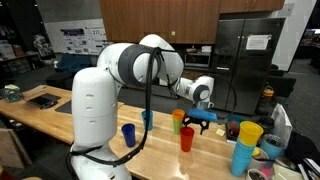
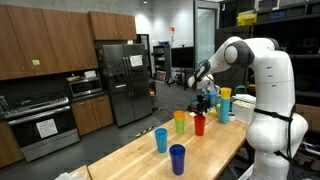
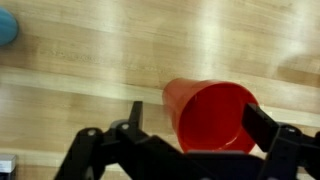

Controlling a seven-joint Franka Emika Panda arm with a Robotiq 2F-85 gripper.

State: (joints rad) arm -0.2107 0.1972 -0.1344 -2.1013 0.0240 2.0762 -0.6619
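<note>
A red cup (image 3: 212,112) stands upright on the wooden table (image 3: 90,60), seen from above in the wrist view. My gripper (image 3: 195,122) hangs open over it, with one finger on each side of the rim and not touching it. In both exterior views the gripper (image 1: 200,118) (image 2: 205,100) hovers just above the red cup (image 1: 187,139) (image 2: 199,125). An orange cup (image 1: 178,121) (image 2: 194,118) and a green cup (image 2: 180,122) stand close beside the red one.
Two blue cups (image 2: 177,158) (image 2: 160,139) stand nearer the table's end, seen also as blue cup (image 1: 128,134). A stack of yellow and light-blue cups (image 1: 245,146) (image 2: 224,104) stands beyond the gripper. A blue object (image 3: 6,27) shows at the wrist view's corner.
</note>
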